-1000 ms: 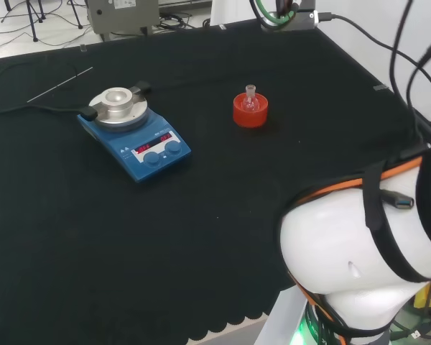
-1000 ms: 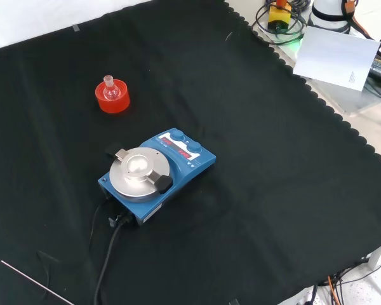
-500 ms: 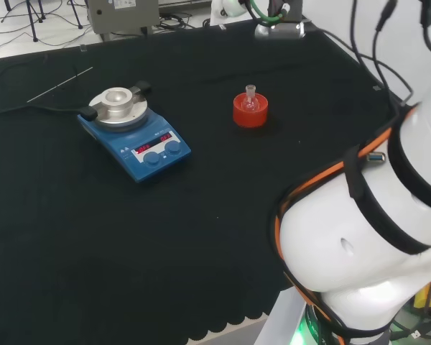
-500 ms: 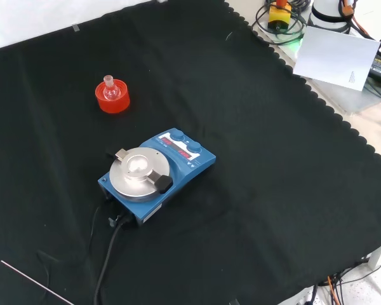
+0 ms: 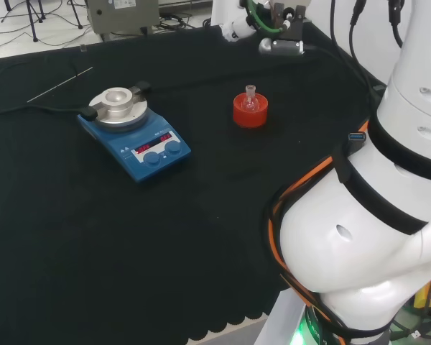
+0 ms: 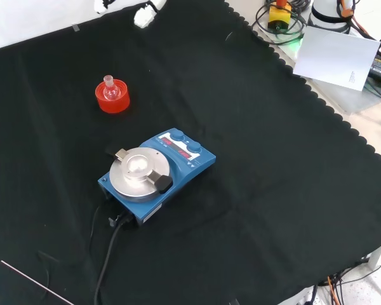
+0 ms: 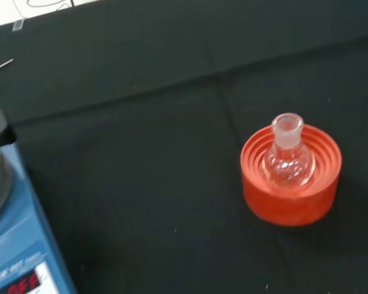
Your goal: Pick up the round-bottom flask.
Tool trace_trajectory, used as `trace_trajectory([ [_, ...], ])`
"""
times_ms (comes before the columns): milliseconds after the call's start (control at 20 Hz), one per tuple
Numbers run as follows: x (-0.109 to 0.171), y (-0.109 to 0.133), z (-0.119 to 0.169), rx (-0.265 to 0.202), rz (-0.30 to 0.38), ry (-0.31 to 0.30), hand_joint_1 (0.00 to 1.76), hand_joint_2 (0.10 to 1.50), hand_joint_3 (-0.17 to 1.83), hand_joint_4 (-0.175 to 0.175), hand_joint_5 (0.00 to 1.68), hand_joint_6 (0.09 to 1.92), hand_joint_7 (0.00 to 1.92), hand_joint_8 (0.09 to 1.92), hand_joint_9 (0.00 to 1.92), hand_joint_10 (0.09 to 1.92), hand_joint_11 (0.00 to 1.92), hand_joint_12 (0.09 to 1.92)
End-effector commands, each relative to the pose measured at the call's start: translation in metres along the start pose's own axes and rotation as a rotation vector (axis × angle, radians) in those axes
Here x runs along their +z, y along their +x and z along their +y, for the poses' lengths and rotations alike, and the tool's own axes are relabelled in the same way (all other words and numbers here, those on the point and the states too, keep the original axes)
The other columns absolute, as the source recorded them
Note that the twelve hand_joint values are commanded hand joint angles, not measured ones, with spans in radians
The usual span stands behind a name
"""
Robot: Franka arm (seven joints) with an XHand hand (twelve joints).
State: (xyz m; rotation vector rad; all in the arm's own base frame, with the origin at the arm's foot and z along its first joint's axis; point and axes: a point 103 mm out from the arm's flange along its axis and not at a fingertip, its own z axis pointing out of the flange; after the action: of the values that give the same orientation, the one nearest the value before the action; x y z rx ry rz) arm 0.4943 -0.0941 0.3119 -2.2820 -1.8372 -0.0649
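Since a second ago my robot hand (image 6: 143,14) has come in over the table's (image 6: 273,165) far edge in the front view; I cannot tell its finger state. Small clear glass round-bottom flask (image 6: 110,89) sits upright in the red ribbed ring stand (image 6: 112,100), apart from the robot hand.

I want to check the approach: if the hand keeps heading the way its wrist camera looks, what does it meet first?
Probably the round-bottom flask, upright in its red ribbed stand; nothing stands between, though depth is unclear.

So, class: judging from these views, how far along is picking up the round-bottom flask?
Nothing is done yet: the round-bottom flask sits upright on its red ribbed stand. In hand: the hand is at the cloth's far edge in the front view, apart from the flask. Left: reaching, grasping, lifting.
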Motion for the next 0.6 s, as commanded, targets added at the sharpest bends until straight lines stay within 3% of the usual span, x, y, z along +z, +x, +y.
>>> trace_trajectory([
  [50,0.058,-0.040,0.063,0.027,0.130,-0.055,0.66,0.99,0.11,-0.038,0.35,0.09,0.17,0.57,0.27,0.67,0.00,1.23],
  [400,0.107,-0.055,0.075,0.037,0.159,-0.030,0.70,0.92,0.10,-0.039,0.38,0.09,0.16,0.57,0.27,0.67,0.00,1.24],
  [600,0.130,-0.060,0.080,0.026,0.129,-0.003,0.73,0.88,0.09,-0.038,0.39,0.09,0.16,0.58,0.27,0.67,0.00,1.24],
])
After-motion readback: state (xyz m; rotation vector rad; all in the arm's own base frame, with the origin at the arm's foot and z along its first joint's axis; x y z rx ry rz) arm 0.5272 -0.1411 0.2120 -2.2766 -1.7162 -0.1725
